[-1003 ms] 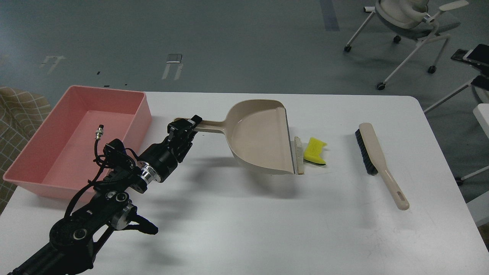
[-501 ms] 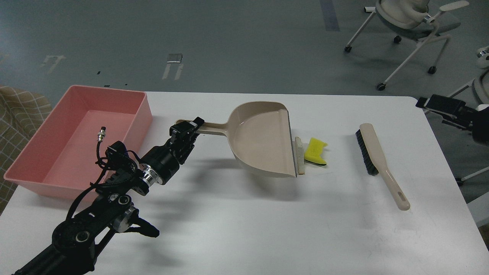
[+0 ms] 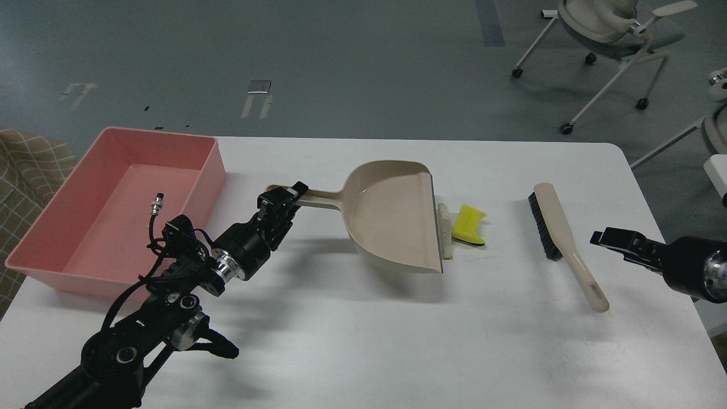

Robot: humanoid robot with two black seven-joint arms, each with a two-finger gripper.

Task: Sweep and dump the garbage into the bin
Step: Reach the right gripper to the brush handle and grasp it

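the left gripper (image 3: pixel 285 196) has its jaws clamped on the end of the beige dustpan (image 3: pixel 392 230) handle, with the pan's body reaching out ahead of the jaws toward the right. the pan's open lip is at the far end from the jaws. just past that lip, on the side away from the left jaws, lies the pale bread slice (image 3: pixel 443 230) standing on edge against the lip, touching or nearly touching it. the yellow sponge chunk (image 3: pixel 468 224) sits right beside the slice, one step further from the left jaws, with its dark underside showing at the near edge. both scraps rest on the white table (image 3: pixel 363 341), outside the pan.

behind the left jaws, on their far side from the pan, the pink bin (image 3: pixel 51 227) stands on the table's left end, well apart from the scraps.

the right gripper (image 3: pixel 610 238) comes in from the right edge, its dark jaws pointing left; i cannot tell how wide they stand. just ahead of those jaws lies the beige hand brush (image 3: pixel 565 238), flat on the table, bristles facing the scraps, handle angled toward the near side. the right jaws are near the handle but not touching it.
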